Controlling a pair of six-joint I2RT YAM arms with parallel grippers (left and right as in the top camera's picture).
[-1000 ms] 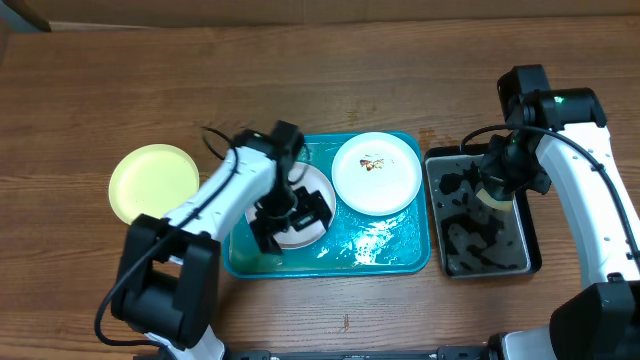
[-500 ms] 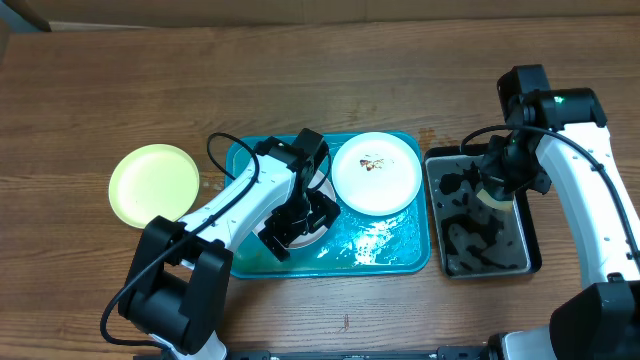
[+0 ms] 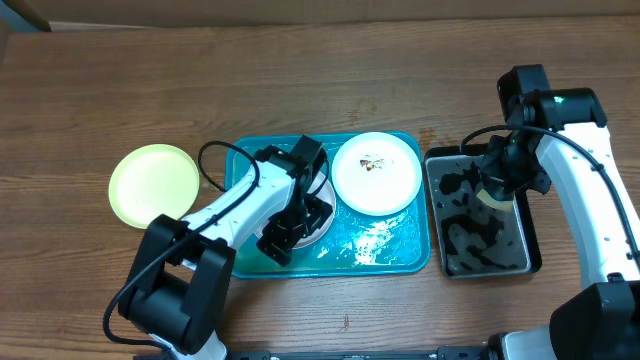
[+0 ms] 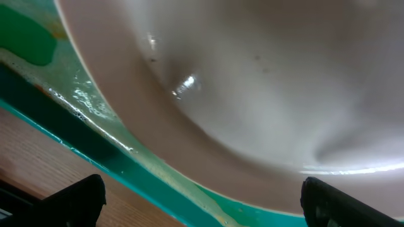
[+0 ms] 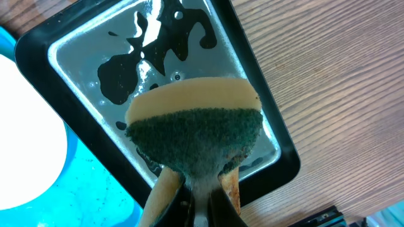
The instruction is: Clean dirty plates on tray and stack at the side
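The turquoise tray (image 3: 385, 248) holds two white plates. The right white plate (image 3: 377, 172) has brown smears at its centre. The left white plate (image 3: 326, 192) is mostly hidden under my left gripper (image 3: 292, 226). In the left wrist view this plate (image 4: 265, 75) fills the frame, and the open left gripper (image 4: 202, 211) straddles its near edge and the tray rim (image 4: 95, 151). The pale yellow-green plate (image 3: 153, 185) lies on the table left of the tray. My right gripper (image 5: 197, 189) is shut on a yellow-and-green sponge (image 5: 196, 126) over the black tray (image 5: 278, 148).
The black tray (image 3: 478, 255) with puddles of water stands right of the turquoise tray. A green patch (image 4: 28, 41) lies in the turquoise tray's corner. Bare wooden table (image 3: 300, 80) surrounds the trays. The smeared plate's edge (image 5: 25, 139) shows in the right wrist view.
My left gripper has turned and come down over the left white plate's near edge. The right arm and sponge have not moved.
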